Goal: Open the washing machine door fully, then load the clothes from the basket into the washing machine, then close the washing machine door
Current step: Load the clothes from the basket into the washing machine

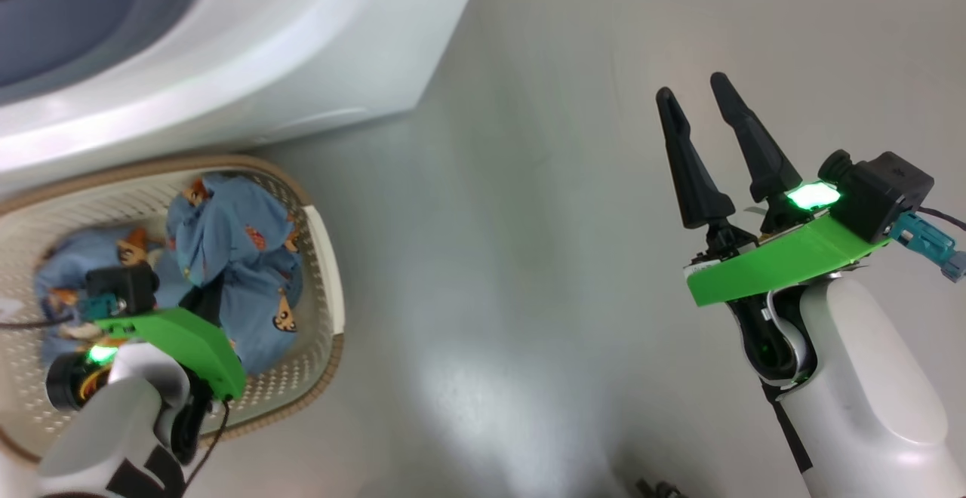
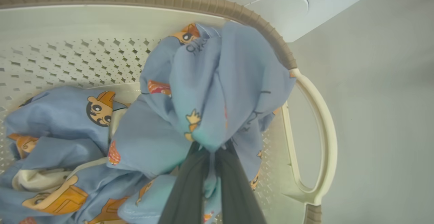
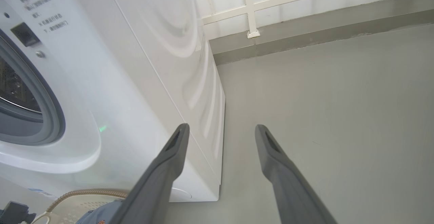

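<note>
Clothes [image 2: 217, 81] of blue printed cloth lie in the basket [image 2: 268, 27]. One fold is bunched up and pinched between the pressed-together fingers of the left end effector [image 2: 212, 149]. The washing machine [image 1: 302, 45] stands just beyond the basket's far rim. In the head view its round opening [image 3: 23, 91] lies up and to the left of the pinched bunch, so the lift likely has to go that way. The left arm is much the nearer one. The right end effector [image 1: 690, 89] hangs spread and empty over the bare floor [image 1: 528, 219], well apart from the basket.
</note>
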Controlling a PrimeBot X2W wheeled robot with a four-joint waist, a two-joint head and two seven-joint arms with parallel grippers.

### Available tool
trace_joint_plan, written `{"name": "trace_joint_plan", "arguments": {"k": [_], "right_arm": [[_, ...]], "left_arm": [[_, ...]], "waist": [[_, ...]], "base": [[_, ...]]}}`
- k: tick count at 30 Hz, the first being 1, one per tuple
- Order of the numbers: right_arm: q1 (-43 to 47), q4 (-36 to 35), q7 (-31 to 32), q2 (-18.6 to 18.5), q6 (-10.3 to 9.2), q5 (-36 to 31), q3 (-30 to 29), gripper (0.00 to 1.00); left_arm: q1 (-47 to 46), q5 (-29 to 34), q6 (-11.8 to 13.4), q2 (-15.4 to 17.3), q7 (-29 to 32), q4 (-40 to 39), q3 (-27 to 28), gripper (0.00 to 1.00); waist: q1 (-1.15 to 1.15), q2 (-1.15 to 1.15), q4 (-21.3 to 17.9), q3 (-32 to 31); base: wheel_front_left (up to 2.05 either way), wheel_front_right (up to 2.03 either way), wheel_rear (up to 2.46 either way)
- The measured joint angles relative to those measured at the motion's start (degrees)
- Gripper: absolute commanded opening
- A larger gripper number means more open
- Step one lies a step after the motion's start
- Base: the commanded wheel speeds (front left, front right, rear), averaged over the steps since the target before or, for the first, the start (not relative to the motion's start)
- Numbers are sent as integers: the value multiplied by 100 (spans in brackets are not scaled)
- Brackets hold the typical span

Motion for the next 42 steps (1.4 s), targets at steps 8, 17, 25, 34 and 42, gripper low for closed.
{"name": "trace_joint_plan", "arguments": {"k": [8,17,25,34,42], "right_arm": [[377,108,0,-162,0,0,-53,100],[782,204,0,-364,0,0,-63,100],[1233,304,0,-491,0,1,-51,100],[1555,355,0,-599,0,1,-35,100],[1752,347,0,-690,0,1,-67,100]], "left_arm": [[593,-135,0,23,-66,-781,197,0],[1482,343,0,-16,-83,-1774,988,0],[2257,878,11,-202,-83,-2784,1594,0],[2846,1262,250,-279,-86,-3921,1957,0],[3228,1772,749,-215,-92,-4624,2114,0]], "waist": [[0,0,314,-693],[0,0,660,-1468],[0,0,930,-2213],[0,0,1190,-2940],[0,0,1326,-3335]], "base": [[0,0,0],[0,0,0],[0,0,0],[0,0,0],[0,0,0]]}}
